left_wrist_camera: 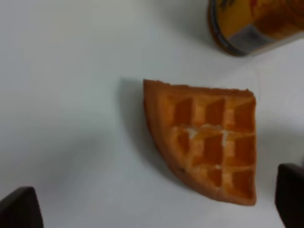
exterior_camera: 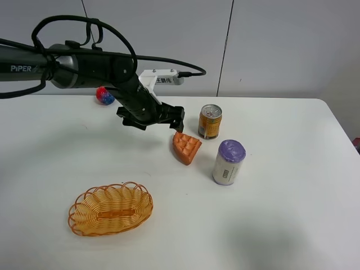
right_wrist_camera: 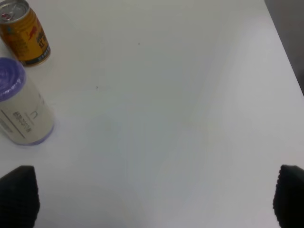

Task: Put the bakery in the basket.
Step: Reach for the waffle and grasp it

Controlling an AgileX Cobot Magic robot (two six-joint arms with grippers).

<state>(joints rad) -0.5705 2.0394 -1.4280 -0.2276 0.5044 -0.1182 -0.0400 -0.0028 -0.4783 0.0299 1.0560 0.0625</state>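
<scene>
Waffle wedge (exterior_camera: 186, 147) lies flat on the tabletop (exterior_camera: 270, 225) just beside the can (exterior_camera: 210, 121), directly below my left tool (exterior_camera: 175, 119), the nearer arm's; jaws spread wide, holding nothing. Basket (exterior_camera: 72, 212) sits well apart, front-left.

The one word I can read is "PiPER", in white letters on the dark sleeve of my left arm (exterior_camera: 25, 68), out toward ten o'clock in the overhead view. The white bracket (exterior_camera: 160, 77) at my wrist bears a few dark characters, too small to make out. The gold can (exterior_camera: 210, 121) and the purple-capped bottle (exterior_camera: 228, 163) carry printed labels, nothing legible.
</scene>
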